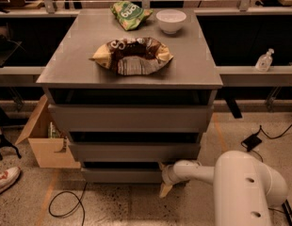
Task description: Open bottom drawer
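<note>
The bottom drawer [120,174] is the lowest, narrowest grey front of the cabinet, near the floor, and looks shut or nearly shut. Above it are the middle drawer front [132,151] and the wide top drawer front [129,118]. My gripper [163,179] is at the right end of the bottom drawer's front, with one tan finger by the drawer's top edge and the other pointing down toward the floor. My white arm [240,185] reaches in from the lower right.
On the cabinet top [66,55] lie a brown chip bag [133,55], a green bag [129,14] and a white bowl [171,20]. A cardboard box [44,142] stands at the left, cables [66,206] lie on the floor, a bottle [264,60] stands on the right shelf.
</note>
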Available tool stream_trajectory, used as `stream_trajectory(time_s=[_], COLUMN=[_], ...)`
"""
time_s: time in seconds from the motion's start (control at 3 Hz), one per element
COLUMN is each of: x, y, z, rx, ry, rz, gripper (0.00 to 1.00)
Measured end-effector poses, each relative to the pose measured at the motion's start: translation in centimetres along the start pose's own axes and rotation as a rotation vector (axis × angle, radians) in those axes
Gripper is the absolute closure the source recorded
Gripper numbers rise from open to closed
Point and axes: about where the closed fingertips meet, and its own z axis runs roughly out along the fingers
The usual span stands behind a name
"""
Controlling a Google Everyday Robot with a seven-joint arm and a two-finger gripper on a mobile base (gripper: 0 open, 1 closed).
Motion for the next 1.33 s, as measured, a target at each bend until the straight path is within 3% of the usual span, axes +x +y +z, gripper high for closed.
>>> stream_trajectory(time_s=[0.67, 1.33], x=[2.38, 2.06], y=[-1.1, -1.05], z=[2.57, 1.86], rx=[-0.009, -0.014], ry=[-0.012, -0.013], rz=[0.034, 0.039], gripper=[0.41, 0.96])
